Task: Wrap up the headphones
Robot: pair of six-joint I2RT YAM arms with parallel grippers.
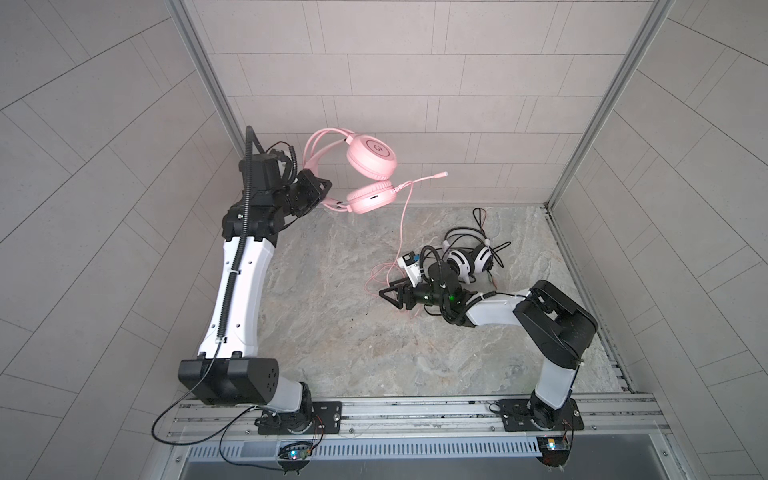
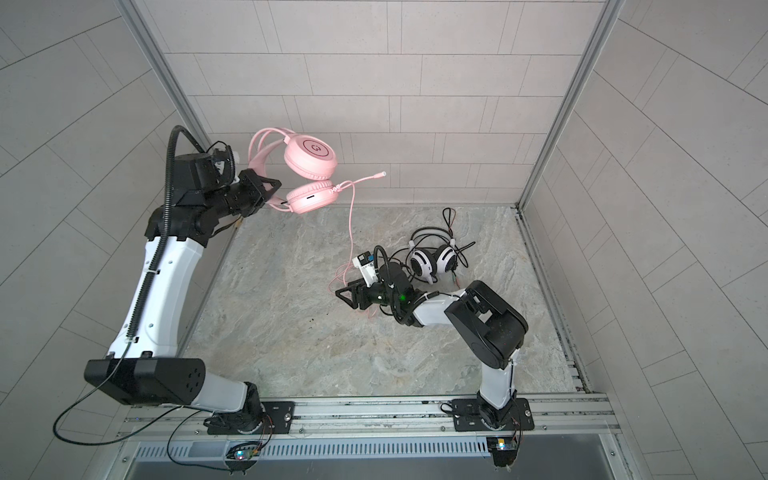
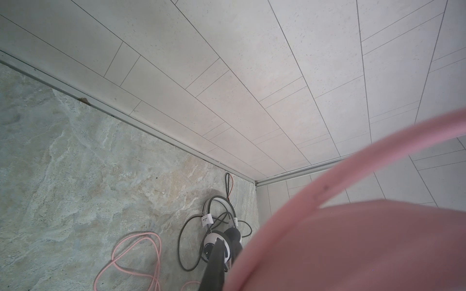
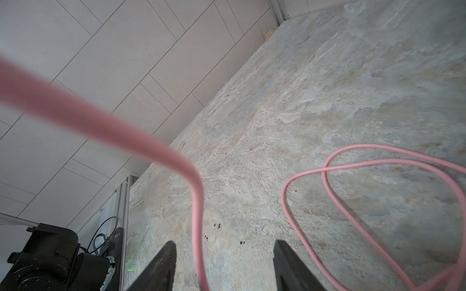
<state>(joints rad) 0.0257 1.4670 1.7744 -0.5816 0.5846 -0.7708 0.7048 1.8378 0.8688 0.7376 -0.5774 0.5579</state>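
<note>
Bright, even light
Top views bow at edges; pink cable (image 4: 83,118) blurs close to the right wrist lens.

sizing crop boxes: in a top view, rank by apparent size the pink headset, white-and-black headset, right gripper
1. pink headset, held up nearer the camera, so its true lead is unsure
2. white-and-black headset
3. right gripper

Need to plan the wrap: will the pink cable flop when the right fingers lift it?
Probably floppy: the pink cable hangs slack from the raised pink headset and coils loosely on the table. Likely light; being thin, it might slip through the right fingers.
</note>
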